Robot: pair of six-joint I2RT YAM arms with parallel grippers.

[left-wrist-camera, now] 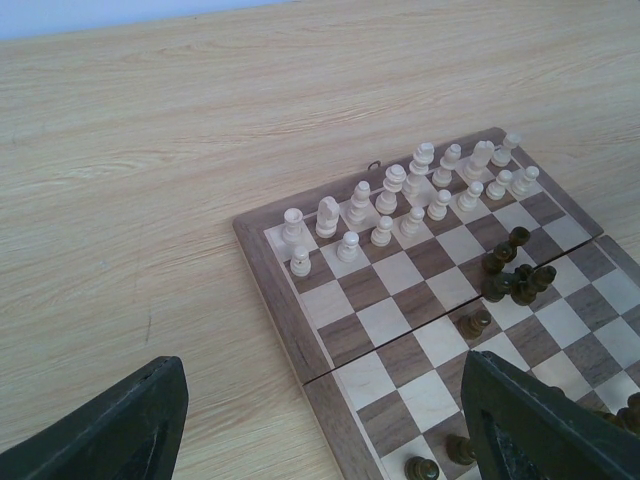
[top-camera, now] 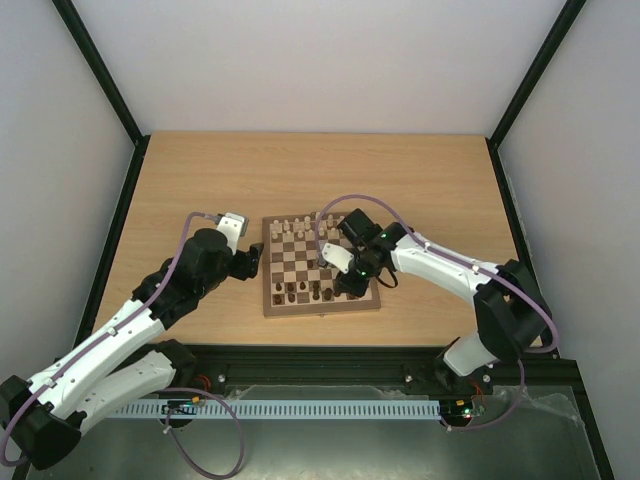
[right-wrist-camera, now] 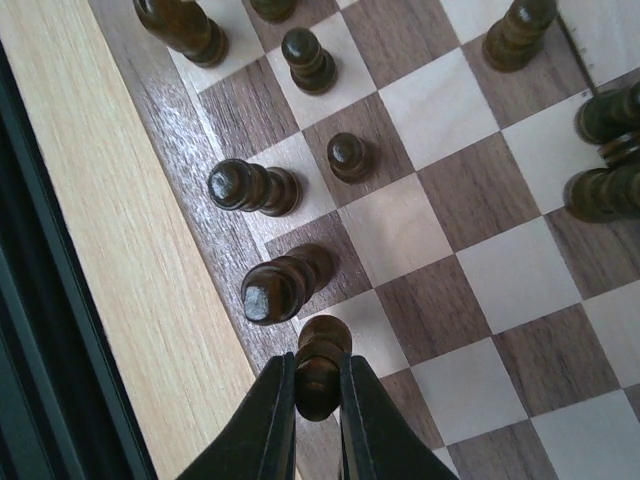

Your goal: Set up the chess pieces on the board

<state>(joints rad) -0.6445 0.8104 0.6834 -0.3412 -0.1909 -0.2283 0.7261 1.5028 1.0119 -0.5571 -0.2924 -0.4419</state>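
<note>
The board [top-camera: 322,309] lies mid-table, between the arms. Pale chess pieces [left-wrist-camera: 400,195] stand in two rows at its far end. Dark chess pieces [right-wrist-camera: 255,187] stand along its near rows, and a few more bunch near the middle [left-wrist-camera: 515,275]. My right gripper [right-wrist-camera: 318,365] is shut on a dark piece [right-wrist-camera: 322,335], held upright over a cream square in the row beside the near border. My left gripper [left-wrist-camera: 320,400] hangs open over the board's left border [left-wrist-camera: 290,330], with nothing between its fingers [left-wrist-camera: 110,425].
Bare wooden tabletop [top-camera: 200,190] surrounds the board. A black frame rail [right-wrist-camera: 30,300] runs along the table's near edge, close behind my right gripper. Two tall dark pieces [right-wrist-camera: 280,283] stand just to the left of the held one.
</note>
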